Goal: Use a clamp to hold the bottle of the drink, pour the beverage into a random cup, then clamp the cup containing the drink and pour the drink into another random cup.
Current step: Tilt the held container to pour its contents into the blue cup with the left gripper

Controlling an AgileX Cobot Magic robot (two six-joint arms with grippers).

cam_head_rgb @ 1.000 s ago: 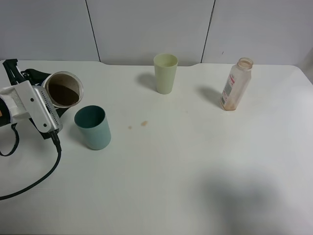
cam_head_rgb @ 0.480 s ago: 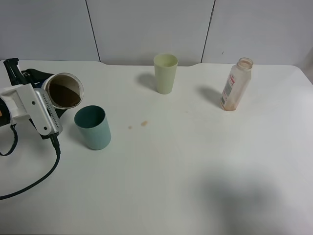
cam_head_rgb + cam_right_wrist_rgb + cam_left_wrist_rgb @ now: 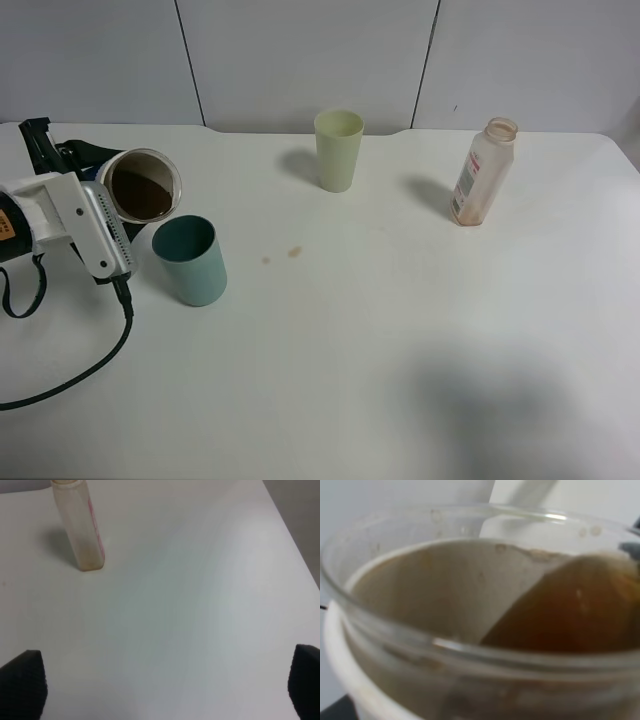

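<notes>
A white table (image 3: 350,350) runs up to a pale grey panelled wall (image 3: 300,60), whose seams show as thin dark lines.

At the far left of the high view the left gripper (image 3: 105,215) is clamped on the paper cup (image 3: 145,185). Its white-grey housing lies across the cup's side, and a thick black cable (image 3: 95,365) trails off it in a loop over the table. The cup is held off the surface and tipped, with its mouth leaning toward the middle of the table. Inside it the brown beverage (image 3: 143,195) lies against the lower side of the wall. The left wrist view shows the same thing from very close: the cup's rim (image 3: 470,645) fills the frame, and the liquid (image 3: 570,615) sits slanted to one side of the stained white interior.

Just beside the tipped cup, on its near side, the teal cup (image 3: 189,260) stands upright on the table — the two rims are close, and I cannot tell if they touch. To its right two small brown drops (image 3: 295,252) mark the surface.

Further right, near the back edge, a pale yellow-green cup (image 3: 339,150) stands upright. Well to its right the bottle (image 3: 483,172) also stands upright, uncapped, with a brownish residue at its base.

The right gripper (image 3: 162,685) shows only in its own wrist view — the two black fingertips (image 3: 22,680) are spread wide with bare table between them, and the bottle (image 3: 80,527) is well ahead of them.
</notes>
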